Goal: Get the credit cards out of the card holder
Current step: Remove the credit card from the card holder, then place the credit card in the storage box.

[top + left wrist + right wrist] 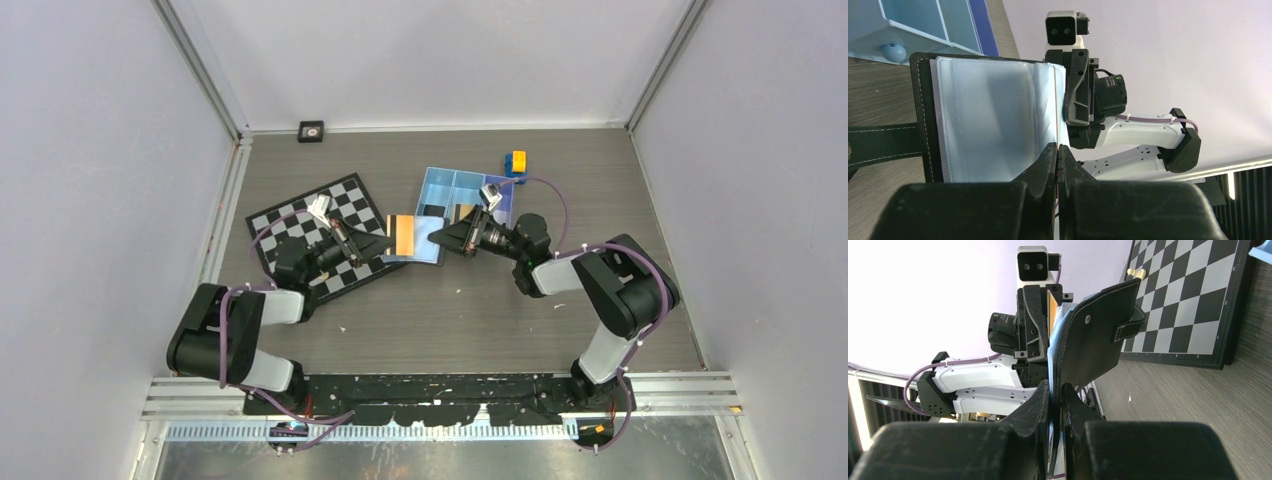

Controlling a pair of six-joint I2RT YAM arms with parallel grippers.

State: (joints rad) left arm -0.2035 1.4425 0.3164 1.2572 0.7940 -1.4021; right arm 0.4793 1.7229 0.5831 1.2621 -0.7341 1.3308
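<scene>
The card holder (425, 240) is held open above the table between the two arms, its pale bluish inner face up. My left gripper (385, 241) is shut on the gold-orange card (402, 233), which sticks out of the holder's left end. In the left wrist view my left gripper (1058, 150) pinches the card edge-on next to the holder's pale sleeve (993, 120). My right gripper (446, 238) is shut on the holder's right end. In the right wrist view my right gripper (1055, 387) clamps the black cover (1093, 345). The silvery-grey card is not clearly visible.
A light-blue tray (440, 182) stands just behind the holder, and its corner shows in the left wrist view (923, 20). A chessboard (300, 220) with a white piece (320, 208) lies under the left arm. A yellow-and-blue block (516, 163) sits behind the tray.
</scene>
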